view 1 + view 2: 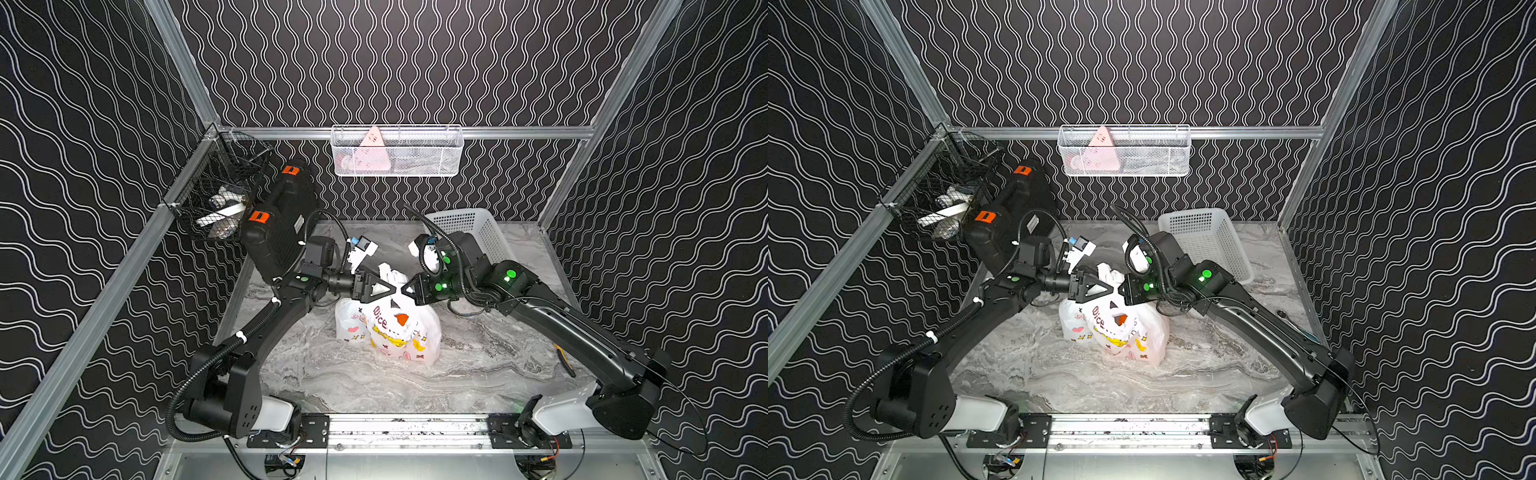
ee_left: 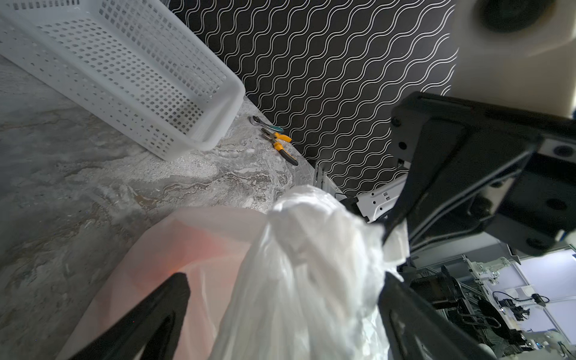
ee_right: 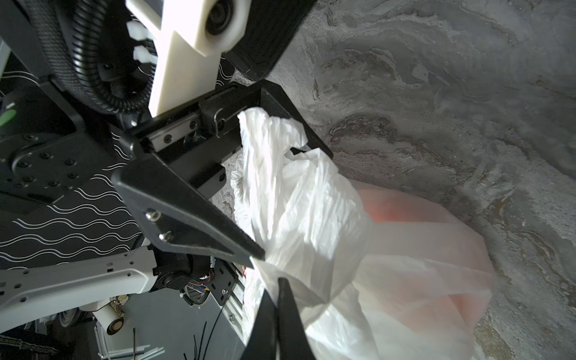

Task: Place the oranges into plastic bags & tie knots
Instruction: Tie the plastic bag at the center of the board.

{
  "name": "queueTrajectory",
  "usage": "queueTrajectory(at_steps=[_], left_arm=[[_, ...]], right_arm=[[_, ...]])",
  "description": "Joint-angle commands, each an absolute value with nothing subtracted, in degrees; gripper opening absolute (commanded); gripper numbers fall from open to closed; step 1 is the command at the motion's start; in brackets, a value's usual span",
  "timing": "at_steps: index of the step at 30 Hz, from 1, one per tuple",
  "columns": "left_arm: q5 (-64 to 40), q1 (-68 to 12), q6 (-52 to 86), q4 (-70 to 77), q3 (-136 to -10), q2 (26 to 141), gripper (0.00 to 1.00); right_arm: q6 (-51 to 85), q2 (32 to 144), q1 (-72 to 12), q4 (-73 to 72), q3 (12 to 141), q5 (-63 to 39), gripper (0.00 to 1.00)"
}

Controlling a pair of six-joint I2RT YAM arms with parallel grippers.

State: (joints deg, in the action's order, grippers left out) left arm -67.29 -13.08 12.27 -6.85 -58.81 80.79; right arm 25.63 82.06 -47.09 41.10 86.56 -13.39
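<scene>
A white, crinkly plastic bag (image 1: 399, 336) printed with yellow, pink and red cartoons and lettering sat near the middle of a grey marbled table (image 1: 332, 382). Its body bulged, and its top was gathered upward into a narrow neck. In both top views a small gap in the folds showed a patch of bright orange (image 1: 402, 319), and in the wrist views the oranges (image 2: 193, 243) appeared only as a soft orange glow through the thin film; how many there were could not be told. The neck ended in a bunched white knot (image 2: 299, 218) with loose ends sticking up. Both arms reached inward from their bases at the near edge of the table, elbows spread outward. Their wrists were turned level, so the two grippers faced each other just above the bag, tips almost meeting. The left gripper (image 1: 395, 293) had its jaws spread apart, with the gathered neck and knot between them. The right gripper (image 1: 409, 289) had its jaws pressed together, pinching a strip of the bag's plastic just beside the knot. A white perforated basket (image 1: 478, 232) stood at the far right of the table, well apart from the bag.
</scene>
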Motion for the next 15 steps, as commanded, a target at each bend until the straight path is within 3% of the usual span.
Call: queueTrajectory(at_steps=[1,4,8,15], left_arm=[[-70.04,-13.74,12.19,-4.83,-59.55,81.6,0.81],[-70.31,-13.92,11.91,-5.34,-60.1,82.41,0.57],[-70.14,-14.06,12.97,-4.13,-60.28,82.66,0.33],[-69.03,-13.99,17.26,0.38,-60.61,83.01,0.12]], right_arm=[[24.79,82.28,-46.94,40.69,87.19,-13.36,0.0],[24.79,82.35,-46.85,40.61,87.19,-13.54,0.0],[24.78,82.05,-46.67,40.69,86.92,-13.5,0.0],[23.39,81.41,-46.58,41.48,86.55,-16.72,0.0]])
